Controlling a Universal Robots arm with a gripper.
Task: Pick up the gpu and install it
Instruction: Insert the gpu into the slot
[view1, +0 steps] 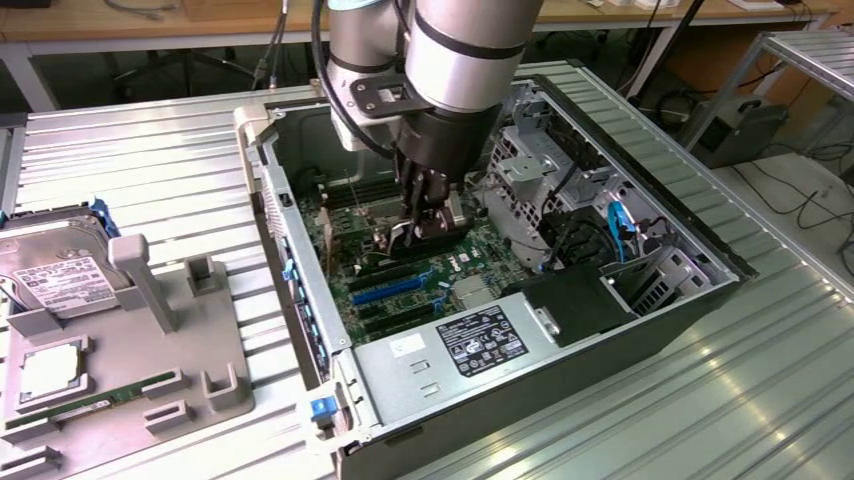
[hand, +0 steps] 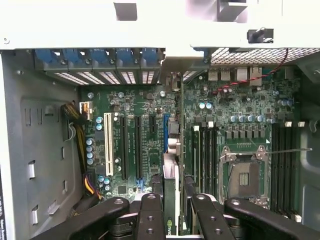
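Your gripper (view1: 427, 228) is clamped on the gpu (hand: 170, 200), holding it edge-on low inside the computer case (view1: 274, 200), down at the motherboard (hand: 235, 100); that upright hold presumably lines its edge up with an expansion slot.

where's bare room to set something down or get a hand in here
Free: the ribbed metal tabletop between the grey plastic parts fixture and the open computer case, and again on the exterior view's right of the case. Crowded: inside the case, where the black gripper holds the thin black gpu card over the expansion slots.
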